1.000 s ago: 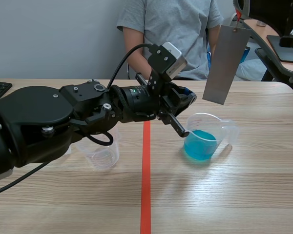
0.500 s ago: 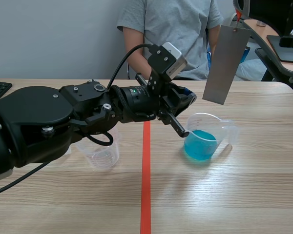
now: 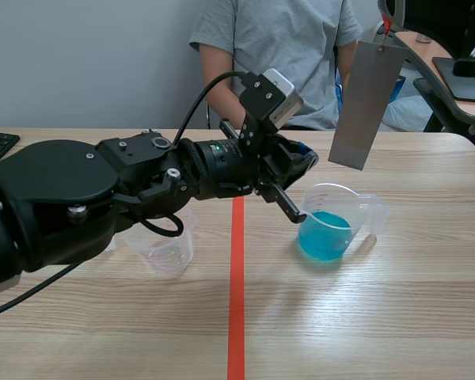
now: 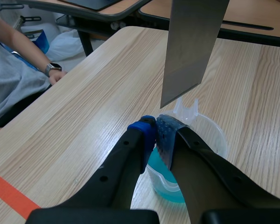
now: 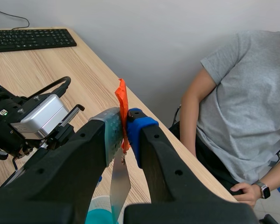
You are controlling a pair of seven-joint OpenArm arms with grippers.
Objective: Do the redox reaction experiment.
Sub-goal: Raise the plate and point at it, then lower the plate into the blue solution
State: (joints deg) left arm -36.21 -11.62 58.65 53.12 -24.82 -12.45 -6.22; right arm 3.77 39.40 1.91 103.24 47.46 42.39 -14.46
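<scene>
Left end effector has its fingers squeezed pretty much together, in the air clear of the plastic beaker. The fingers cover a bit of its rim from view, but they're just closed on air. The beaker sits on the counter just right of the red tape line, with blue liquid in the bottom part of it. Right end effector is clamped on the orange tag at the top of the metal strip. In the scene view that arm is almost totally cut off up in the corner. The strip hangs a bit tilted above the beaker, lower end over the rim and clear of the liquid. There's also an empty clear cup left of the tape line, half hidden behind the big left arm. A person in a grey tee sits across the counter, cropped at the shoulders. A keyboard lies on the counter well away from the beaker.
</scene>
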